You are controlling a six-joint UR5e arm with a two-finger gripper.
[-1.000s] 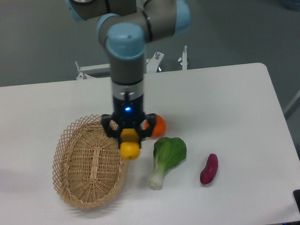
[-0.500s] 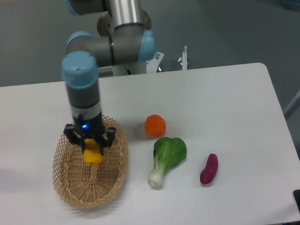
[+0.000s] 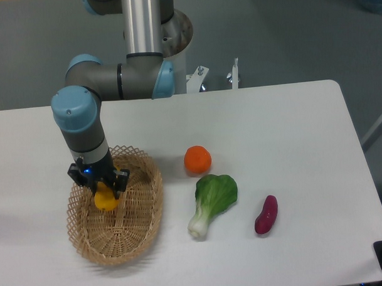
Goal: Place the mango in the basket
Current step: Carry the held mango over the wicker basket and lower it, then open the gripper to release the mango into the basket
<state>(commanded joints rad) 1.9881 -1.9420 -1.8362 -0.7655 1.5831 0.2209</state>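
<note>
A UR5e arm reaches down over the left half of a white table [image 3: 278, 121], its gripper [image 3: 100, 189] clasped on the mango [image 3: 105, 200], a yellow fruit shading to orange that shows just below the black fingers. Gripper and mango hang inside the outline of the basket [image 3: 140, 215], an oval of light tan wicker with an open lattice rim, over the upper left part of its bowl; whether the fruit touches the woven floor cannot be told from this angle. A small blue light glows on the gripper body just above the fingers. To the right of the basket, apart from its rim, sits a round orange fruit [image 3: 197, 160]. Just below that fruit, and likewise right of the basket, lies a green bok choy [image 3: 212, 202], leaves toward the far side of the table and pale stalk toward the near edge. Farther right of the basket, beyond the bok choy, rests a purple-red sweet potato [image 3: 266, 214], lying nearly upright in the frame.
</note>
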